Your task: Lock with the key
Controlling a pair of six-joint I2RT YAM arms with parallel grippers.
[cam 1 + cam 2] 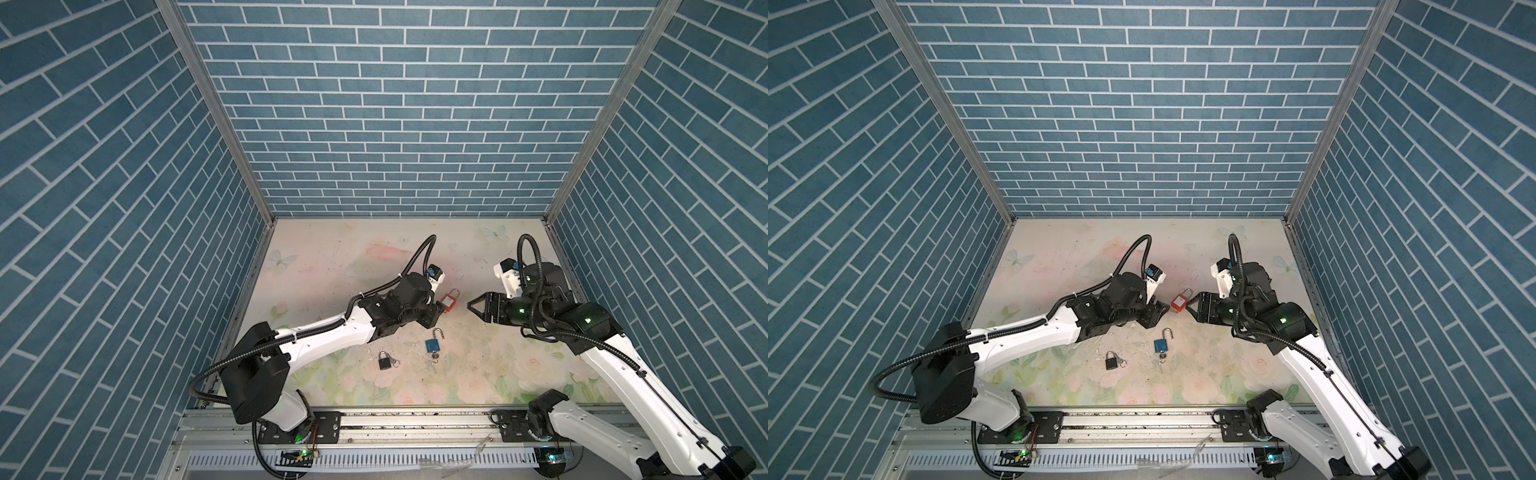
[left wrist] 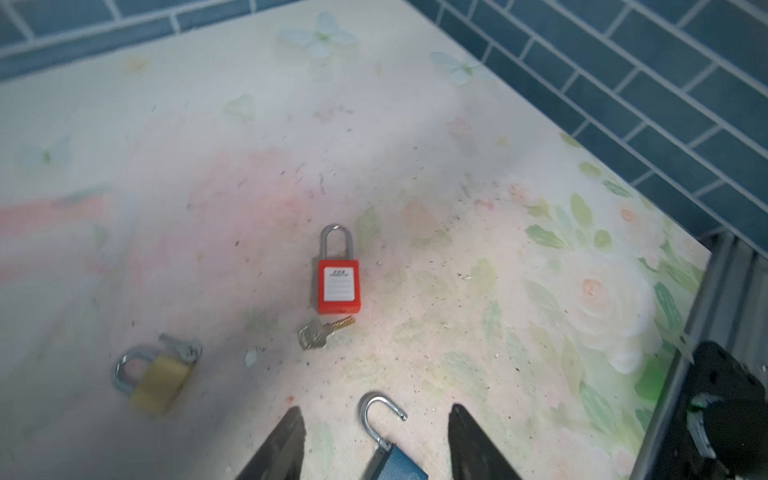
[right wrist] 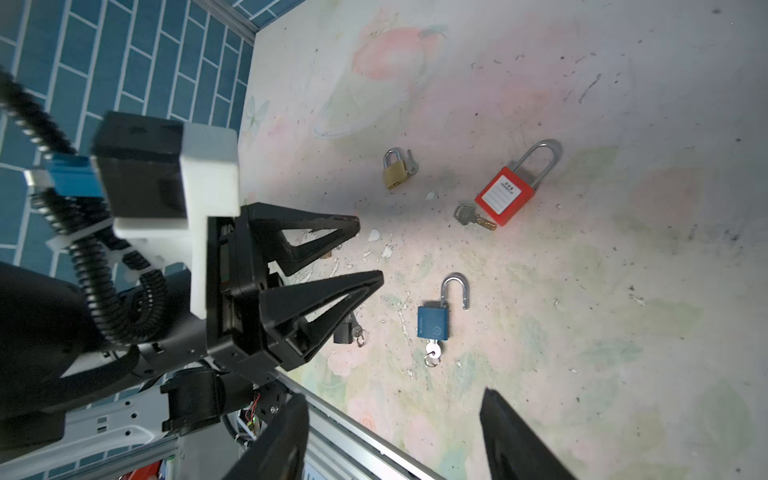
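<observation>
A blue padlock (image 1: 432, 345) (image 3: 432, 324) lies flat on the floral table with its shackle (image 2: 380, 411) swung open. A silver key (image 3: 432, 355) sticks in its keyhole. My left gripper (image 1: 436, 313) (image 2: 376, 419) hovers open above the table; in the left wrist view the open shackle shows between its fingers (image 2: 286, 440), untouched. My right gripper (image 1: 473, 311) (image 3: 395, 407) is open and empty, facing the left one (image 3: 370, 249) across a gap. A red padlock (image 1: 450, 301) (image 2: 338, 286) with closed shackle lies between them, a loose key (image 2: 324, 330) at its base.
A black padlock (image 1: 384, 361) with keys lies toward the front. A brass padlock (image 2: 160, 382) (image 3: 395, 172) with a key lies behind the left arm. Small white chips (image 3: 374, 235) dot the table. Blue brick walls enclose three sides; a metal rail (image 1: 415, 419) runs along the front.
</observation>
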